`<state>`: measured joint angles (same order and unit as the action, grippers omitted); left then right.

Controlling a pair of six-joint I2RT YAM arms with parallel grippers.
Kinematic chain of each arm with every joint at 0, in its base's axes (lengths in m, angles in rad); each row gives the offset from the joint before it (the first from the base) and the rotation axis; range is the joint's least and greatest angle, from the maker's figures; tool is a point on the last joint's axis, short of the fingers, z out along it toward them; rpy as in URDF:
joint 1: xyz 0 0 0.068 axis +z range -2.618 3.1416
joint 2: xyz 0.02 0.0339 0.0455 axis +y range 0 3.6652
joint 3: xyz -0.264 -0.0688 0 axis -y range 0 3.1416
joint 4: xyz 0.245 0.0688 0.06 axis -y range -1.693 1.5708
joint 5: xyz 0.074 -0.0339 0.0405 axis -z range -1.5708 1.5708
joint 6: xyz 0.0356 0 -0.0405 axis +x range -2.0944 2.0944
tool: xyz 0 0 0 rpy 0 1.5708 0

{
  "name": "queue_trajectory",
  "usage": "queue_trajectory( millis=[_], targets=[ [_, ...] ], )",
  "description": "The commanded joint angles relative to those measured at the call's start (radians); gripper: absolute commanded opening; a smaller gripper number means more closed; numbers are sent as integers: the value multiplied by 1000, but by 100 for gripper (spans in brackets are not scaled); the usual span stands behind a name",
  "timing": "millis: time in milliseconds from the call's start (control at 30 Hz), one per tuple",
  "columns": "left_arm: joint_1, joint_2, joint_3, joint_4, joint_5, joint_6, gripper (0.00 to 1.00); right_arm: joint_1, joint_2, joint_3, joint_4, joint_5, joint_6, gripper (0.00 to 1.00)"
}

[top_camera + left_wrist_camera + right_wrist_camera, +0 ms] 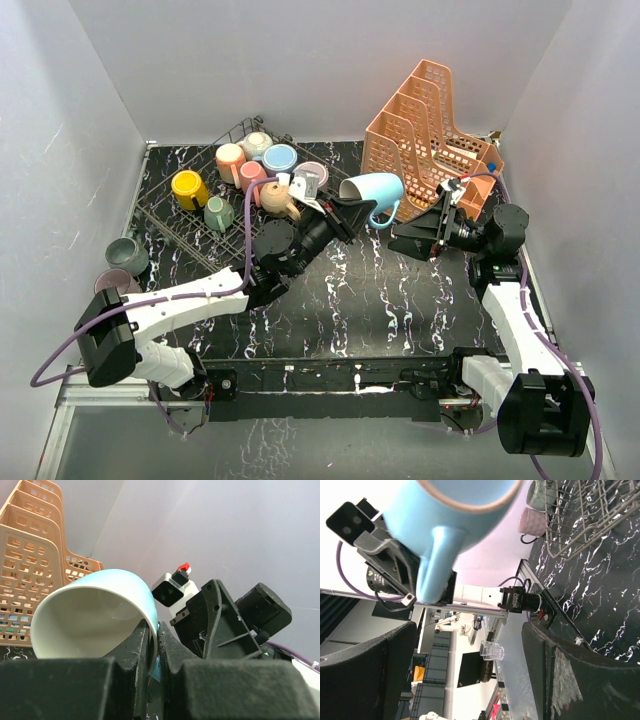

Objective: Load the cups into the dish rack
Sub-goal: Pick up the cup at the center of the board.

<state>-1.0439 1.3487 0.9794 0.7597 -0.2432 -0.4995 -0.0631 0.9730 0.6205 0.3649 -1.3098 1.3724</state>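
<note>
My left claw (352, 203) is clamped on the rim of the light blue cup (378, 189), holding it on its side above the table (400, 300), between the dish rack (232, 243) and the orange organizer (425, 125). My right claw (398, 238) stands wide and empty just beside it.

top view: fixed, high behind the arm bases, looking down on the whole table (400, 300) | left wrist view: very close behind the left gripper (154, 636), facing up and outward | right wrist view: close, rolled sideways, facing that gripper | shared: blue cup (378, 188) in all three; rack (190, 235) in top and right wrist
</note>
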Motion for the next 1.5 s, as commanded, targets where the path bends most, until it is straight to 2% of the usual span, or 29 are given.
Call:
queue_trajectory(
  millis=[0, 367, 600, 800, 1000, 1467],
  targets=[
    [-24, -18, 11, 192, -18, 46, 0, 9, -34, 11, 190, 34, 145, 88],
    [-74, -1, 14, 242, -11, 50, 0, 21, -15, 32, 236, 122, 248, 80],
    [-82, 15, -1, 278, 2, 44, 0, 44, -5, 38, 232, 127, 260, 67],
    [-84, 66, 9, 306, 23, 35, 0, 54, -4, 37, 221, 132, 258, 60],
    [-88, 84, 15, 328, 36, 23, 0, 55, -14, 17, 182, 137, 251, 47],
    [-87, -7, -52, 365, 10, 14, 0, 55, -20, 11, 158, 138, 255, 56]
  ],
)
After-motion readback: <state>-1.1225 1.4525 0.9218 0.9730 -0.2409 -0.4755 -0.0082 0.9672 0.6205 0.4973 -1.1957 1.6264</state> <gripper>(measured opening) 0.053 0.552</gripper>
